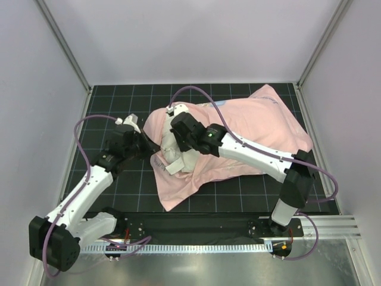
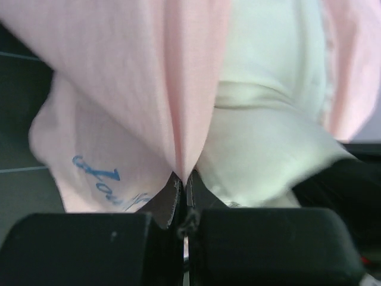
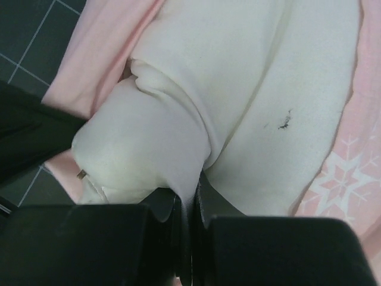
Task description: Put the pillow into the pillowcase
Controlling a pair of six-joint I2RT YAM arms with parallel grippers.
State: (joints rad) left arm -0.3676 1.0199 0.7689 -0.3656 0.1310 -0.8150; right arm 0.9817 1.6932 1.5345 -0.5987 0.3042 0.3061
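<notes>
Pillow (image 1: 172, 154): lies mid-worktop (image 1: 119, 101), mostly swallowed by the pillowcase (image 1: 256, 122). Shows only a lumpy white end at the case's left-hand opening, between the two arms. Cannot be followed further in, hidden there under pink cloth.

Pillowcase: sprawls rumpled from the centre toward the far right corner, pale pink from overhead. Gives away little of its print, only a white snowflake (image 3: 339, 179) at the edge of the right wrist view and some blue lettering (image 2: 98, 173), cut short by a fold and too blurred to read.

Left hand (image 2: 183, 186): pressed together on a pleat of the pink pillowcase, nipping it just beside the white stuffing. Largely masked from above by its own wrist.

Right hand (image 3: 191, 193): closed tight on a fold of the white pillow fabric, with cloth bunched up around the grip. Tips buried in that fold, not to be made out.

Small dark fleck (image 3: 283, 122) on the pillow cover above that grip; hard to tell whether thread or stain.
</notes>
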